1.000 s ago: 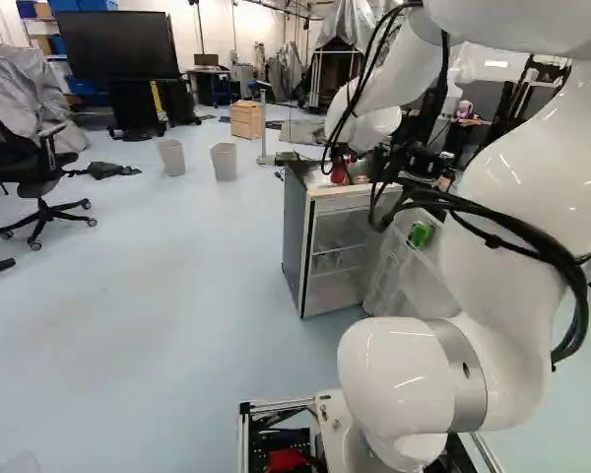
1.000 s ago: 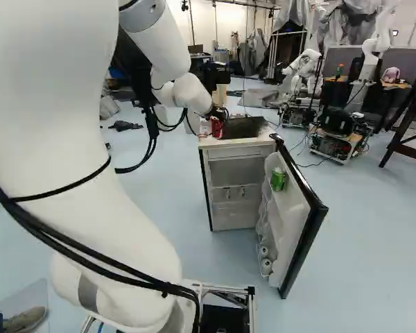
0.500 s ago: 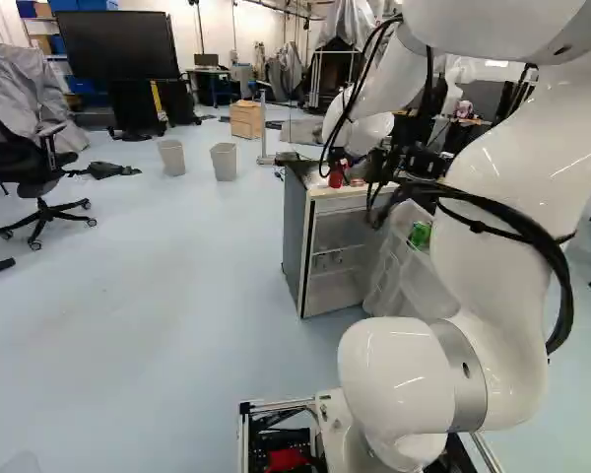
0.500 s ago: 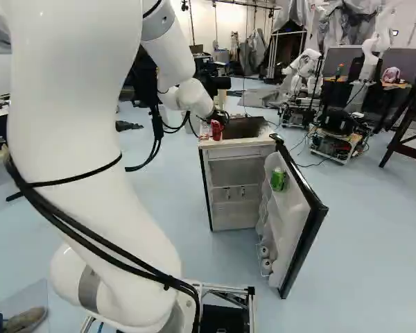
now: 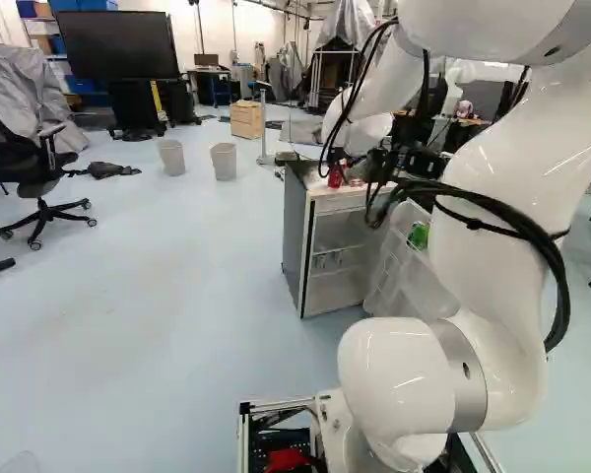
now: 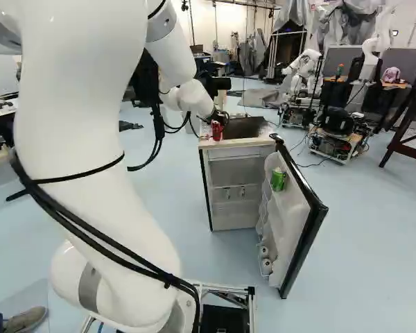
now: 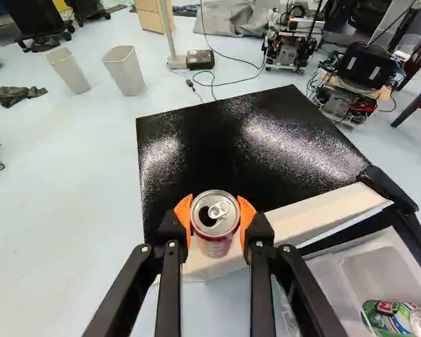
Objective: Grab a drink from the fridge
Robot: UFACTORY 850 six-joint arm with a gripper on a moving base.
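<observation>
- Starting at the left of the left base view, there's an office chair (image 5: pixel 28 163), well apart from the action.
- Moving right, two pale bins, the left one (image 5: pixel 171 158) and the right one (image 5: pixel 224 161), stand near each other on the floor, with a wooden box (image 5: pixel 246 118) farther off.
- And here's the fridge (image 5: pixel 294 236), its dark-panelled top level with the business end of the arm!
- Right at the near left of that top, the claw (image 6: pixel 218 123) has a red can (image 7: pixel 214 242), clasped from both sides.
- Look down the wrist view: one orange pad touches each flank of the can, and it sits squarely between the fingers of the claw (image 7: pixel 215 210), lid showing, dark opening and ring tab in sight.
- The can is upright over the pale near edge of the fridge top; whether its base touches that edge, I can't tell.
- Swinging right, the fridge door (image 6: pixel 312 236) stands open, a green can (image 6: pixel 278 180) on its upper rack, well apart from the claw, pale round things (image 6: pixel 266 266) down low.
- Far right, another robot (image 6: pixel 305 66), then a brown wooden stand (image 6: pixel 410 125).
</observation>
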